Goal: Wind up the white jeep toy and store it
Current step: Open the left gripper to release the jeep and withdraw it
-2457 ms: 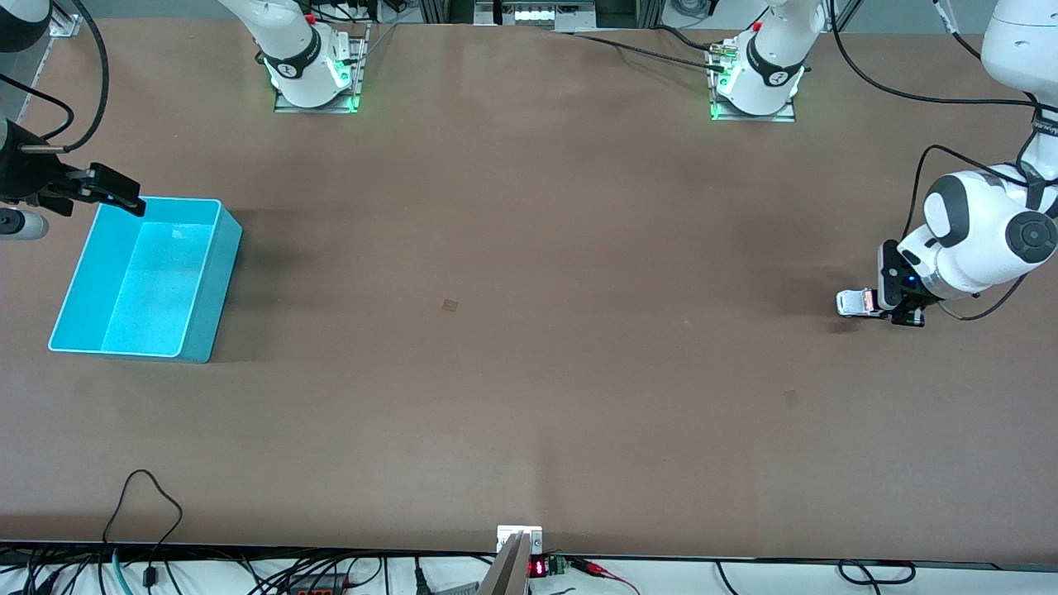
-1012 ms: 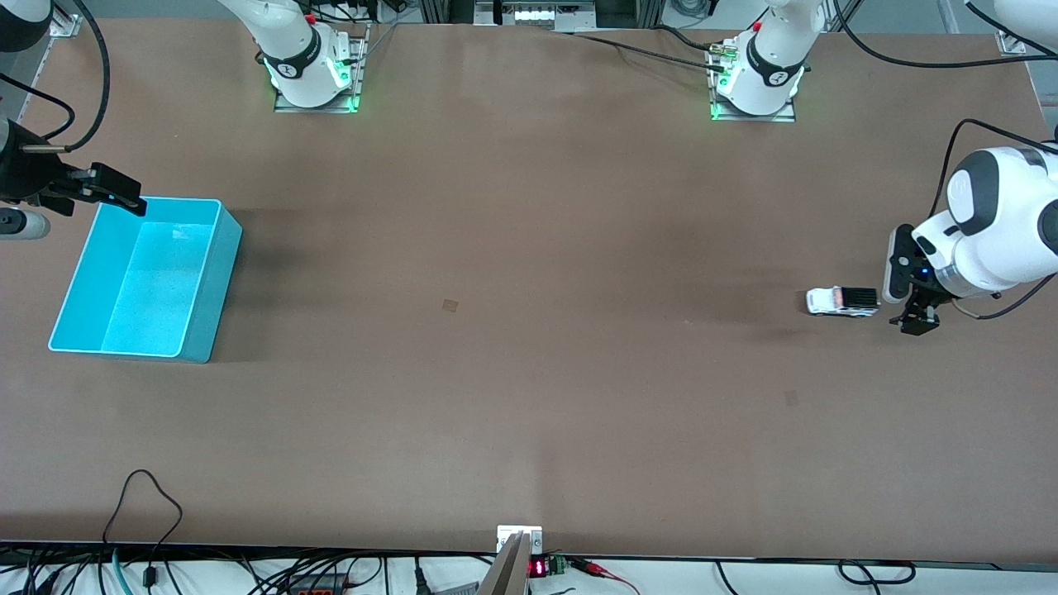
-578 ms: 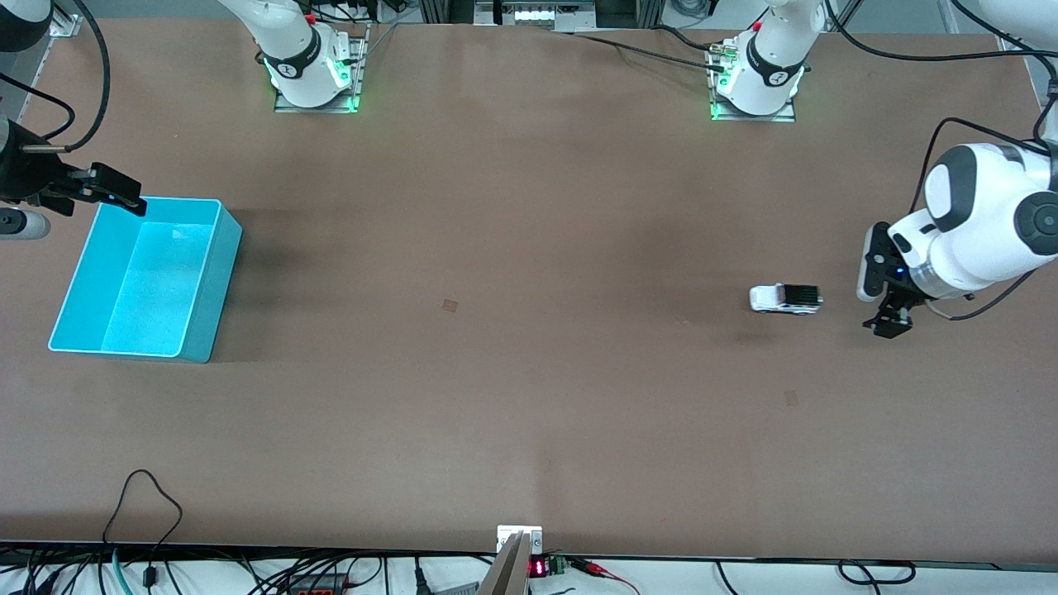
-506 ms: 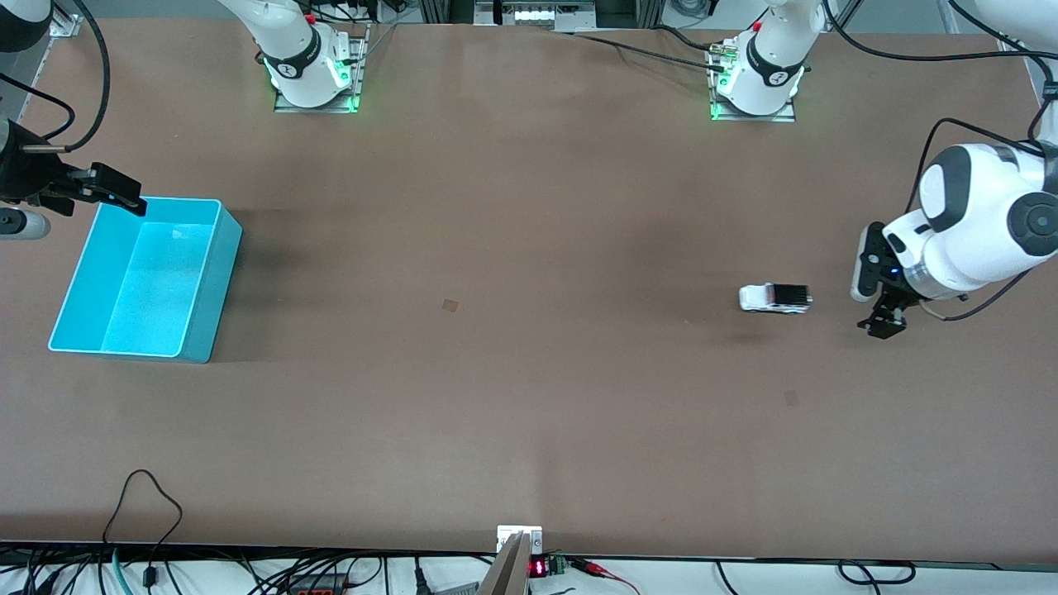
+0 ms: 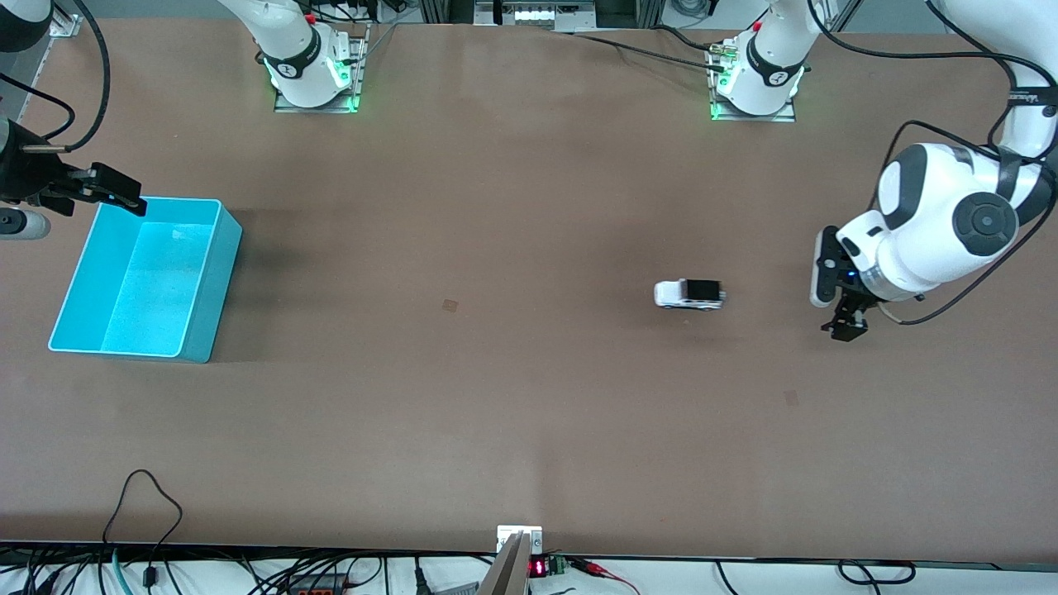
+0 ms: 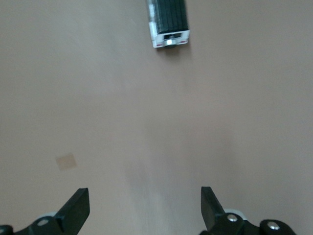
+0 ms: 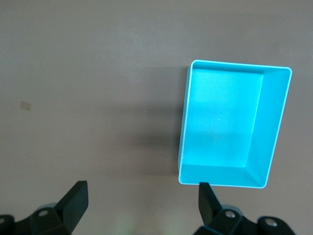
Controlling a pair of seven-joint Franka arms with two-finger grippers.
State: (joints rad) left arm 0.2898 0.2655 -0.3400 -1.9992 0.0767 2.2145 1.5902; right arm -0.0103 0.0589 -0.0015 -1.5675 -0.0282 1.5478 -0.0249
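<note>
The left hand (image 5: 845, 324) hangs well above the brown desk (image 5: 529, 413) toward the left arm's end, its two black fingers (image 6: 78, 209) spread wide with nothing between them and only bare desk in the gap. The white jeep toy (image 5: 689, 294) stands on its wheels on the desk, apart from that hand and on the side of it toward the desk's middle, about level with it in depth from the front camera. The toy is a small boxy white car with a black ribbed roof panel over its rear part, dark wheels and a white nose that points toward the right arm's end; the left wrist view shows its squared white tail (image 6: 168, 23) with a small round fitting low in the centre. At the right arm's end, the right hand (image 5: 116, 192) waits above the far corner of the cyan bin (image 5: 215, 273), fingers (image 7: 74, 198) wide apart and gripping nothing. The bin is an open rectangular tub, well apart from the toy.
</note>
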